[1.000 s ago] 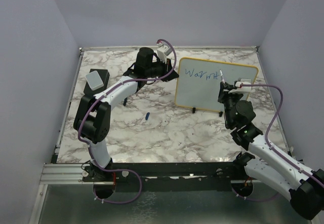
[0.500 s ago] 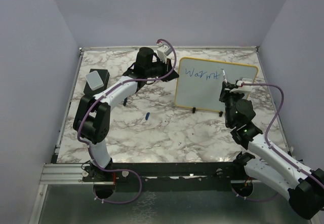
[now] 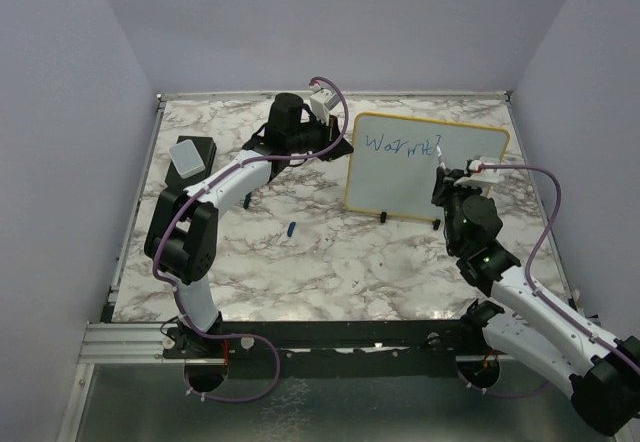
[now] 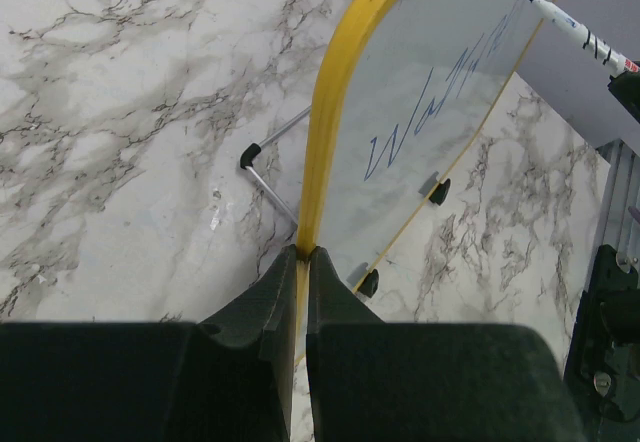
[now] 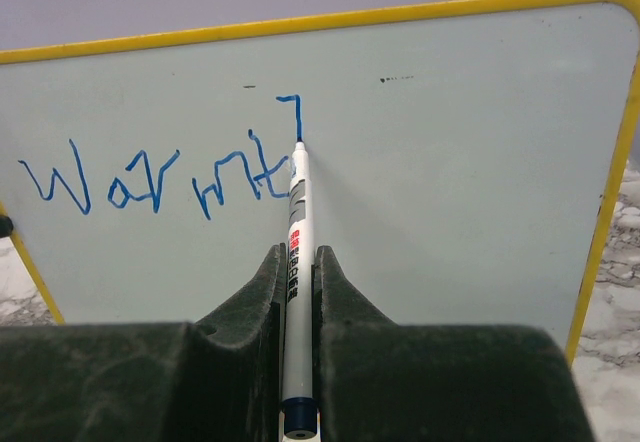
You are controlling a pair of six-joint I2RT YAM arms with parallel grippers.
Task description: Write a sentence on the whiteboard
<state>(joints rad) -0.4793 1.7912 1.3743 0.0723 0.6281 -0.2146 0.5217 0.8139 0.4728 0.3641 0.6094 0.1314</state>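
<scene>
The whiteboard (image 3: 400, 184) stands upright on the marble table, yellow-framed, also seen in the left wrist view (image 4: 430, 52) and the right wrist view (image 5: 450, 162). My left gripper (image 4: 302, 253) is shut on its yellow left edge (image 3: 348, 152). My right gripper (image 5: 296, 252) is shut on a white marker (image 5: 296, 212) with a blue end, in front of the board (image 3: 447, 174). The marker's tip touches the board at the foot of a fresh hooked stroke. Blue writing of the sentence (image 5: 150, 177) reads about "Warmt", followed by that stroke.
A black eraser block with a grey top (image 3: 190, 155) lies at the table's left. A small blue cap (image 3: 290, 228) lies on the marble in front of the board. The board's black feet (image 3: 383, 218) and wire stand (image 4: 270, 162) rest on the table. Walls enclose three sides.
The marker tip has drawn a new hooked stroke to the right of the "t" and come down a little. The left gripper and the board have not moved.
</scene>
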